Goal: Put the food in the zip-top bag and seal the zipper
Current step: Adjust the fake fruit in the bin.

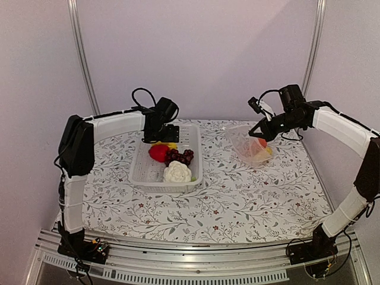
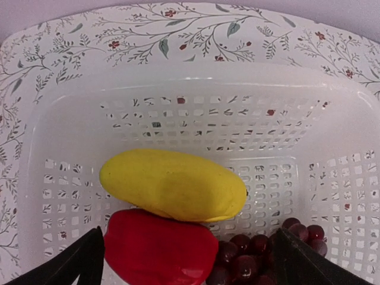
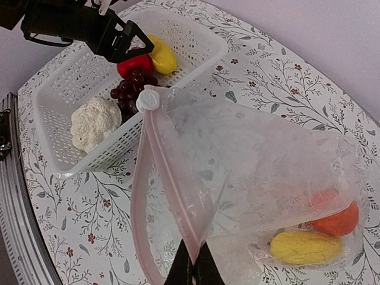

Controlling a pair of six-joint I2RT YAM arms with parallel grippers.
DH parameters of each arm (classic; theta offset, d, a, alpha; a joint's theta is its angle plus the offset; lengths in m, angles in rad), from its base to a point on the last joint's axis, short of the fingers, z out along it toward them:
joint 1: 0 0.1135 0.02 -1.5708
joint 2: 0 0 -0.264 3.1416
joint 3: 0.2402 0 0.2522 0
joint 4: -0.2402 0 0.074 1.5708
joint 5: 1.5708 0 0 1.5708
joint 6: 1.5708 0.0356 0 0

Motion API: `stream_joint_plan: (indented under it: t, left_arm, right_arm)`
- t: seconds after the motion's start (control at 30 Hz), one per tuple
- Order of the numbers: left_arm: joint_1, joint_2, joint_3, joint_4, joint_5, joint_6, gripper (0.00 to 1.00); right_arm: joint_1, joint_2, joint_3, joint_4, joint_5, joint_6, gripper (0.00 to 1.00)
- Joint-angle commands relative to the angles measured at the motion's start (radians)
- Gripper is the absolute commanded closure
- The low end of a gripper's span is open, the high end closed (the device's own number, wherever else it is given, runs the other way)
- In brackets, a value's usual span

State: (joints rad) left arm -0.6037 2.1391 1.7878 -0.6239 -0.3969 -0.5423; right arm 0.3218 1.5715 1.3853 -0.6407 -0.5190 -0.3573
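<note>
The white slotted basket [image 1: 193, 155] holds a red fruit [image 1: 157, 152], a yellow piece [image 2: 172, 184], dark purple grapes [image 1: 179, 157] and white cauliflower [image 1: 177, 173]. My left gripper [image 2: 187, 261] is open just above the red fruit [image 2: 160, 246], a finger on either side. My right gripper [image 3: 195, 267] is shut on the pinkish zipper [image 3: 169, 178] edge of the clear zip-top bag [image 3: 261, 178] and holds its mouth up. An orange piece [image 3: 338, 219] and a yellow piece [image 3: 303, 246] lie inside the bag [image 1: 252, 147].
The flowered tablecloth [image 1: 237, 202] covers the table. The basket [image 3: 65, 136] stands left of the bag. A metal rail [image 1: 196, 267] runs along the near edge. Grey walls close the back and sides.
</note>
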Motion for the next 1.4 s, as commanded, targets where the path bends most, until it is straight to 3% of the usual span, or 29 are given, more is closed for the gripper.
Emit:
stream_joint_plan:
  t: [0.0, 0.27, 0.53, 0.8, 0.97, 1.1, 1.27, 1.37]
  left_arm:
    - [0.027, 0.072, 0.088, -0.045, 0.007, -0.024, 0.02]
    - [0.069, 0.208, 0.24, -0.101, 0.041, -0.148, 0.02]
    - [0.078, 0.295, 0.298, -0.126, 0.069, -0.246, 0.03]
    - [0.072, 0.349, 0.332, -0.042, 0.174, -0.229, 0.14]
    - [0.028, 0.292, 0.289, 0.039, 0.206, -0.152, 0.17]
    - [-0.013, 0.226, 0.251, 0.107, 0.17, -0.074, 0.13]
    - [-0.023, 0.196, 0.289, 0.002, 0.09, -0.098, 0.01]
    - [-0.023, 0.188, 0.292, -0.05, 0.098, -0.125, 0.0]
  right_arm:
    - [0.006, -0.033, -0.026, 0.025, -0.012, -0.001, 1.0]
    - [0.007, -0.041, -0.034, 0.028, -0.014, -0.005, 1.0]
    - [0.007, -0.039, -0.041, 0.03, -0.018, -0.009, 1.0]
    - [0.008, -0.039, -0.046, 0.03, -0.021, -0.011, 1.0]
    - [0.008, -0.041, -0.048, 0.03, -0.021, -0.012, 1.0]
    - [0.008, -0.039, -0.049, 0.03, -0.02, -0.014, 1.0]
    - [0.008, -0.043, -0.052, 0.03, -0.02, -0.015, 1.0]
    - [0.008, -0.045, -0.052, 0.029, -0.019, -0.016, 1.0]
